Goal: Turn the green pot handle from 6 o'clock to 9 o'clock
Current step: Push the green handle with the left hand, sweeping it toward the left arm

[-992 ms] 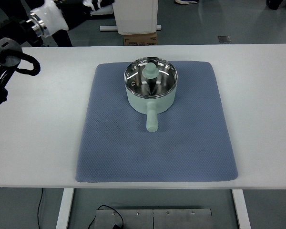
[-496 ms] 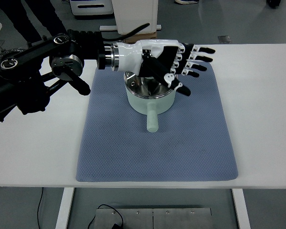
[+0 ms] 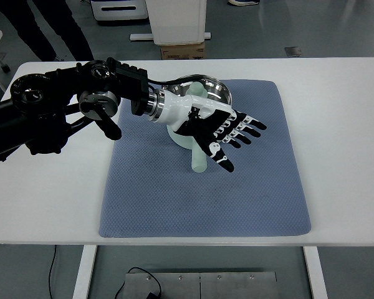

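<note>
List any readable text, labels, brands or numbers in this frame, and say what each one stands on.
No text can be read in this frame.
Cardboard box behind the table: no legible print.
Green pot, its lid, the blue mat, the white table and the left hand: no marking visible.

Robotics lab or test workshop, plain white rectangular worktable (image 3: pixel 336 156) on metal legs, grey concrete floor (image 3: pixel 268 31), white equipment cabinet (image 3: pixel 177 20) at 12 o'clock, black cable (image 3: pixel 140 274) at 6 o'clock
</note>
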Action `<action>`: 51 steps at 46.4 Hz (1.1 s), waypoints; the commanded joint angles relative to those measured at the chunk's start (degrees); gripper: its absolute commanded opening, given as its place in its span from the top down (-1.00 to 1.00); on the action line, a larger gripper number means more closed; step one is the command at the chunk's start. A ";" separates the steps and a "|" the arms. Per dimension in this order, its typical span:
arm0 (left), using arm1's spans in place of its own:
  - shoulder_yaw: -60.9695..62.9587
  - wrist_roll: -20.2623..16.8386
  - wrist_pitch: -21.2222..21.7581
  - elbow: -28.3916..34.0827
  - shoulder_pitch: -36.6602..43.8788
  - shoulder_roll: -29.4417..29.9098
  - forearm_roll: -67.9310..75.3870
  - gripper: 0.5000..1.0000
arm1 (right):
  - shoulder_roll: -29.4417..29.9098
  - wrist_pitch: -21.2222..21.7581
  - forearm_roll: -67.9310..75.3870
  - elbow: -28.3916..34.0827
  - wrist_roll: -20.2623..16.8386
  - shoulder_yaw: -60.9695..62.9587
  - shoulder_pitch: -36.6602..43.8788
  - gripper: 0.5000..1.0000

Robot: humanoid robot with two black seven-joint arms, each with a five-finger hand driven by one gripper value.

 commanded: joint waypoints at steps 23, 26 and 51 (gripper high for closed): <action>4.42 0.08 0.00 -0.38 -0.25 2.65 1.58 -1.00 | 0.00 0.00 0.00 -0.02 -0.01 0.00 0.00 -1.00; 5.04 0.08 0.00 -0.38 -0.25 3.00 2.28 -1.00 | 0.00 0.00 0.00 -0.02 -0.01 0.00 0.00 -1.00; 7.94 0.08 0.00 -5.30 -0.25 7.30 4.05 -1.00 | 0.00 0.00 0.00 0.07 -0.01 0.00 0.00 -1.00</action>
